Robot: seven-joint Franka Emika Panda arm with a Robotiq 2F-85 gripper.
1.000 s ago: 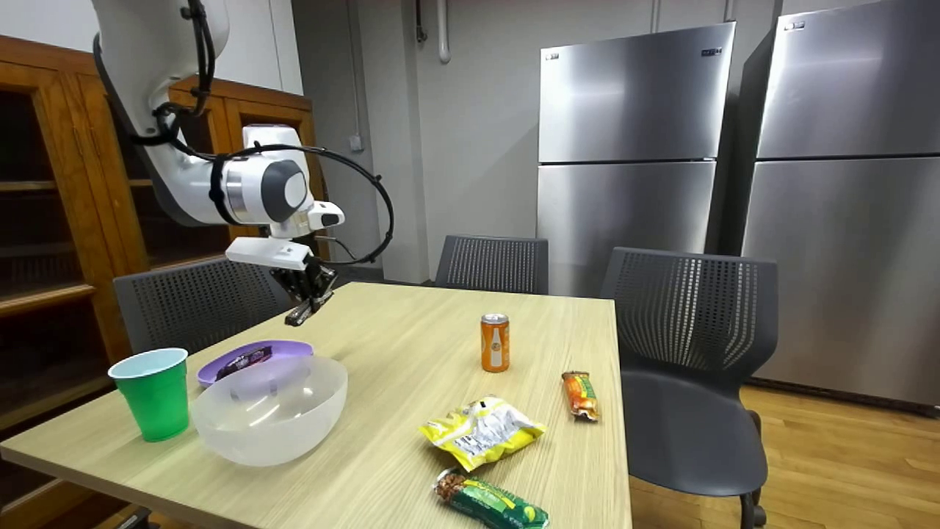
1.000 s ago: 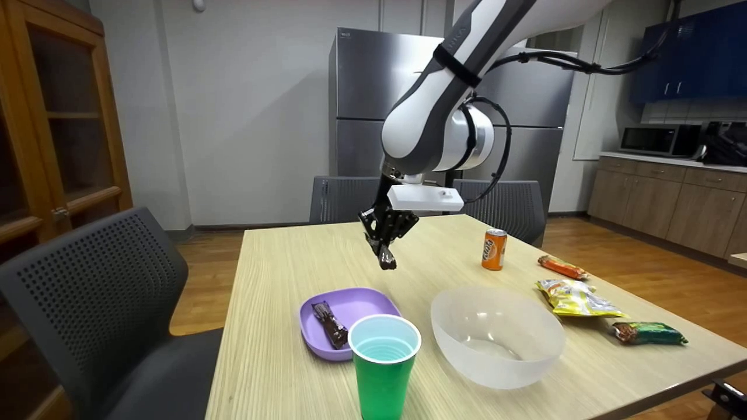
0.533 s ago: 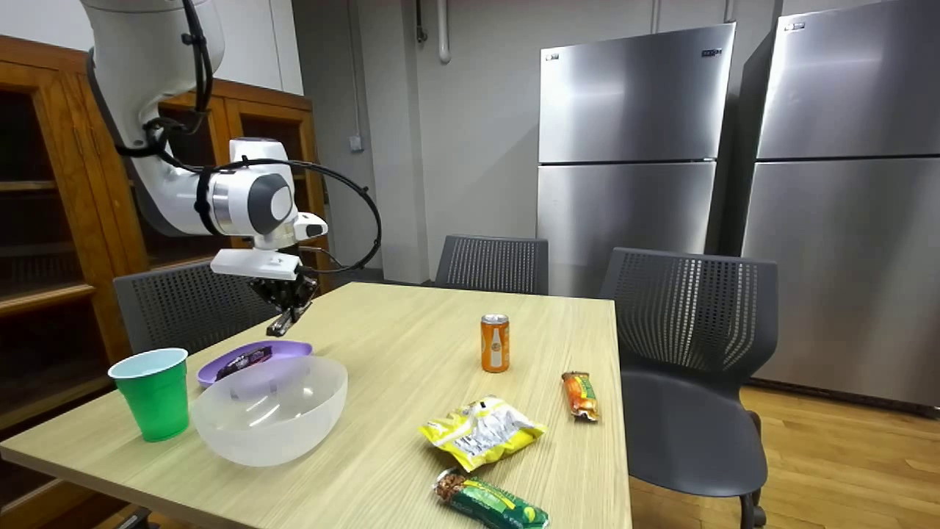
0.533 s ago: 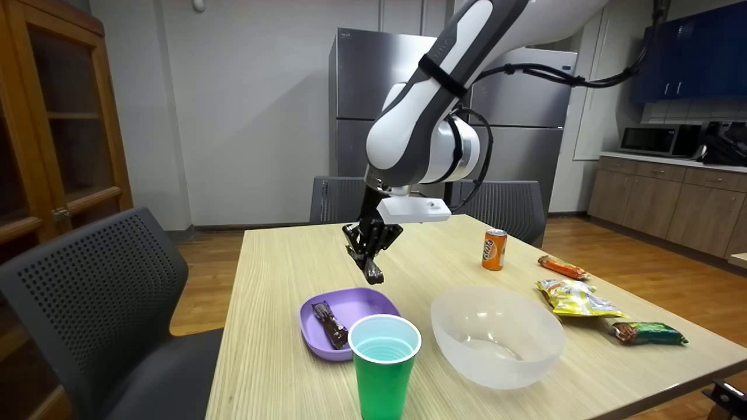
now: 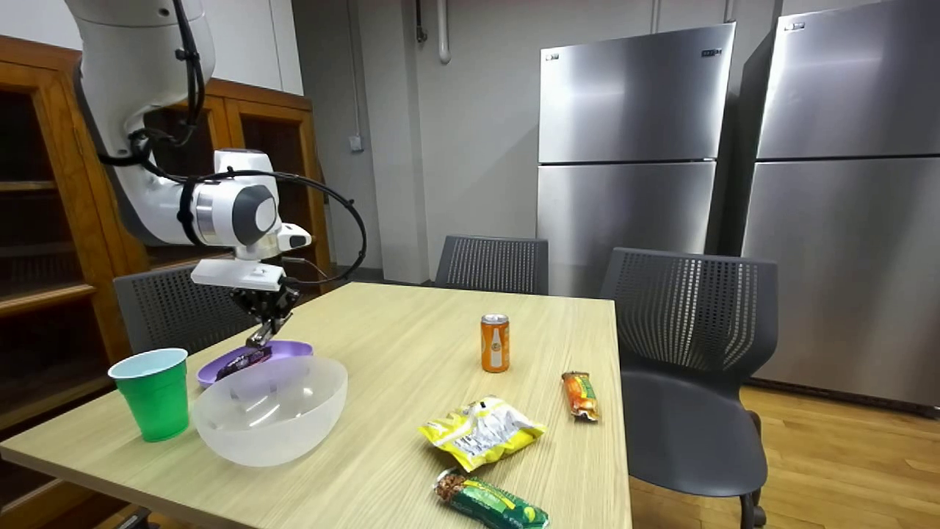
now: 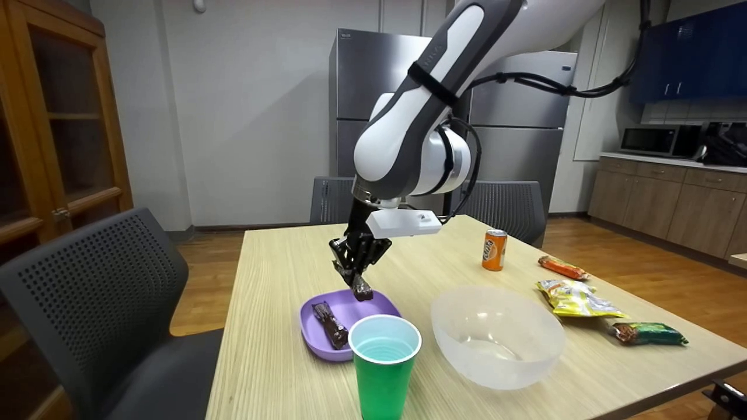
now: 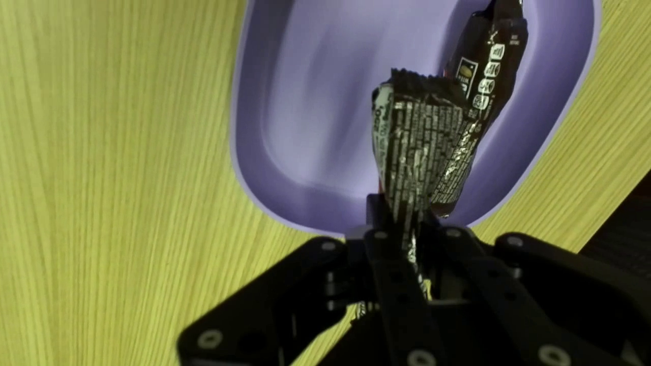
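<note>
Your pincer (image 7: 403, 216) has its jaws almost together, with a dark-wrapped bar (image 7: 419, 145) squeezed between them. The bar pokes out past the tips and slants downward, up off the table (image 6: 274, 262).

Right under your pincer you've got the purple plate (image 7: 315, 117). A second wrapped bar (image 7: 491, 76), also dark, lies in that plate, below the pincer and a bit off to one side of it. In the wrist view the bar you're gripping overlaps it, but I honestly can't tell you whether the two touch.

In an exterior view, the green cup (image 6: 382, 388) stands lower than your pincer and nearer the camera, just beside the plate. The frosted bowl (image 6: 496, 368) sits to the right of the pincer there, also lower.

Well apart from your pincer, further out on the bowl's side, you've got the orange can (image 6: 494, 251) standing upright. Out that way too are the orange packet (image 5: 581, 397), the yellow snack bag (image 5: 485, 432) and the green packet (image 5: 493, 501), with the bag lying between the two packets.
</note>
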